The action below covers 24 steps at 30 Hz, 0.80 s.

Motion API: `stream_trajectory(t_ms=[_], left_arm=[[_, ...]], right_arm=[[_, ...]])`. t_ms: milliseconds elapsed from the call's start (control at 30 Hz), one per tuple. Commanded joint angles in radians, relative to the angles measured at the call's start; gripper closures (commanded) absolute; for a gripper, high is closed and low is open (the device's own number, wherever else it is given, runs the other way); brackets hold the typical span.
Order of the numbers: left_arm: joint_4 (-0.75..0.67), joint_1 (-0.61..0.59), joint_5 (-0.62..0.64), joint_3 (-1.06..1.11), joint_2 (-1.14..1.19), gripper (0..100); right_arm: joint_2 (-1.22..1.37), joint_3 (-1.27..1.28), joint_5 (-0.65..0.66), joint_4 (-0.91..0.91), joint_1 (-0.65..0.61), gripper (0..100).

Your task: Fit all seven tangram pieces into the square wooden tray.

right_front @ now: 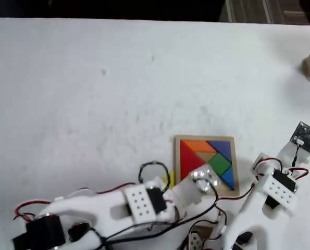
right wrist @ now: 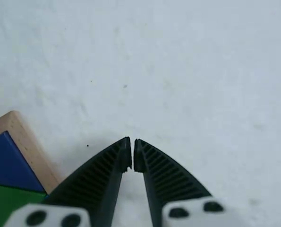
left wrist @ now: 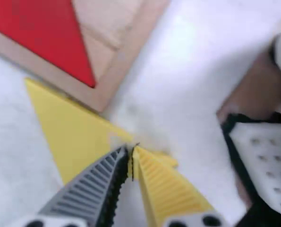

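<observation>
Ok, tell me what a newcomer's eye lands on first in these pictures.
The square wooden tray, close in front of the arms on the white table, stands out first, bright with coloured pieces. Next comes the yellow triangle, flat on the table just outside a tray corner, with the left gripper, fingers shut, at its edge. The right gripper hangs shut over the table beside the tray.

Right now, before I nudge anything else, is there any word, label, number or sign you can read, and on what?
No readable text in any view.
Wooden tray, coloured pieces, yellow triangle: plain, no markings.
Small dark board at the table's right edge: any print is too small to read.
</observation>
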Motion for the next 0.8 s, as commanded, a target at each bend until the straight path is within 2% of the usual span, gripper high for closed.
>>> stream_trajectory(t_ms=[0, 167, 300, 500, 600, 767], left_arm=[[0.080, -0.051, 0.012, -0.106, 0.124, 95], [0.098, -0.051, 0.009, -0.153, 0.173, 96], [0.071, -0.047, 0.008, -0.137, 0.024, 98], [-0.138, 0.041, 0.012, 0.040, -0.260, 98], [-0.166, 0.070, 0.068, 0.049, -0.205, 98], [-0.147, 0.065, 0.121, -0.031, 0.067, 97]], right_arm=[[-0.013, -0.034, -0.006, -0.021, -0.013, 98.1], [-0.013, -0.032, -0.005, -0.021, -0.015, 98.1], [-0.013, -0.032, -0.005, -0.021, -0.024, 98.1], [-0.013, -0.032, -0.006, -0.021, -0.030, 98.1], [-0.015, -0.032, -0.008, -0.021, -0.030, 98.1], [-0.013, -0.032, -0.008, -0.021, -0.031, 98.1]])
